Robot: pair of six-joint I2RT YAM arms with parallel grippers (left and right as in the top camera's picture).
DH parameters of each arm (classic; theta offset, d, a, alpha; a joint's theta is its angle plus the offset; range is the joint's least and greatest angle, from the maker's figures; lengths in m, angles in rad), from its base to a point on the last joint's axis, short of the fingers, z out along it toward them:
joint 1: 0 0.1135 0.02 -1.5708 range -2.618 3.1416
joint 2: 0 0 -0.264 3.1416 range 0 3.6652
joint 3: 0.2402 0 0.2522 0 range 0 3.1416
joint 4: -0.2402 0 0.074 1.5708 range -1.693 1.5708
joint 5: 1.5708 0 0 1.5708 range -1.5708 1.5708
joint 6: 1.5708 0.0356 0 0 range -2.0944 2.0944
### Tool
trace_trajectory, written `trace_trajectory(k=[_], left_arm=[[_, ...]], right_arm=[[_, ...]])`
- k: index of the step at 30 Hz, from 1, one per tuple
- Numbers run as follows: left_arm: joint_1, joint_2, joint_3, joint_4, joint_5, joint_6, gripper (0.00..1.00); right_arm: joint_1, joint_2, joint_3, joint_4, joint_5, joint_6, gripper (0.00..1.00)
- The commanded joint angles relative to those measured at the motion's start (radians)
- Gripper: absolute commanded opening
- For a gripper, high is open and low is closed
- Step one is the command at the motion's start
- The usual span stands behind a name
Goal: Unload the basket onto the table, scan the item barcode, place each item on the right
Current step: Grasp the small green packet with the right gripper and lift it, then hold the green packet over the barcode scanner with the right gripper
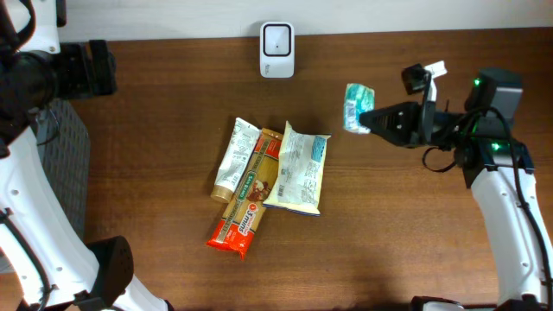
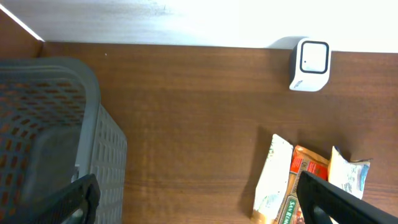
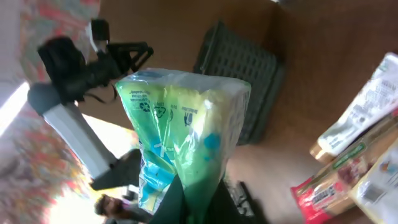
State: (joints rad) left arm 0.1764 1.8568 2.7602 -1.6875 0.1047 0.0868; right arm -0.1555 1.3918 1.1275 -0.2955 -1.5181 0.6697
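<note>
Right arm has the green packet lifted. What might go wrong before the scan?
The right fingers pinch the green packet only at its lower edge, so the soft pack could slip or sag. A barcode-like label shows in the overhead view, so it may face away from the white scanner. In the overhead view the packet hangs right of the scanner, not in front of it.

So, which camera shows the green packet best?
The right wrist view: the green packet shows large, with its print visible. Overhead shows it small, held by the right gripper. The left wrist view misses it.
</note>
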Motion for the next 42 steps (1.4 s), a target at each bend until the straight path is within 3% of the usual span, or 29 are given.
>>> trace_trajectory(k=[1, 5, 9, 11, 14, 15, 17, 21, 24, 26, 30, 34, 42], left_arm=[[0.002, 0.0, 0.003, 0.0, 0.011, 0.013, 0.99], [0.002, 0.0, 0.003, 0.0, 0.011, 0.013, 0.99], [0.002, 0.0, 0.003, 0.0, 0.011, 0.013, 0.99], [0.002, 0.0, 0.003, 0.0, 0.011, 0.013, 0.99], [0.002, 0.0, 0.003, 0.0, 0.011, 0.013, 0.99], [0.002, 0.0, 0.003, 0.0, 0.011, 0.013, 0.99], [0.002, 0.0, 0.003, 0.0, 0.011, 0.013, 0.99], [0.002, 0.0, 0.003, 0.0, 0.011, 0.013, 0.99], [0.002, 0.0, 0.003, 0.0, 0.011, 0.013, 1.0], [0.002, 0.0, 0.003, 0.0, 0.011, 0.013, 0.99], [0.002, 0.0, 0.003, 0.0, 0.011, 0.013, 0.99], [0.002, 0.0, 0.003, 0.0, 0.011, 0.013, 0.99], [0.002, 0.0, 0.003, 0.0, 0.011, 0.013, 0.99]], right_arm=[[-0.01, -0.018, 0.012, 0.009, -0.034, 0.159, 0.04], [-0.007, -0.018, 0.012, 0.033, -0.034, 0.138, 0.04], [0.131, -0.018, 0.012, 0.068, 0.161, 0.059, 0.04], [0.296, -0.011, 0.012, 0.029, 0.436, 0.011, 0.04], [0.544, -0.009, 0.032, -0.166, 1.048, -0.041, 0.04], [0.602, 0.004, 0.105, -0.25, 1.22, -0.067, 0.04], [0.636, 0.065, 0.274, -0.373, 1.368, -0.134, 0.04], [0.7, 0.499, 0.926, -0.574, 1.744, -0.431, 0.04], [0.715, 0.709, 1.033, -0.335, 1.987, -0.76, 0.04], [0.717, 0.831, 1.033, -0.084, 2.147, -1.071, 0.04], [0.71, 0.964, 1.033, 0.201, 2.185, -1.343, 0.04], [0.682, 1.085, 1.033, 0.321, 2.185, -1.642, 0.04], [0.631, 1.135, 1.031, 0.335, 2.041, -1.657, 0.04]])
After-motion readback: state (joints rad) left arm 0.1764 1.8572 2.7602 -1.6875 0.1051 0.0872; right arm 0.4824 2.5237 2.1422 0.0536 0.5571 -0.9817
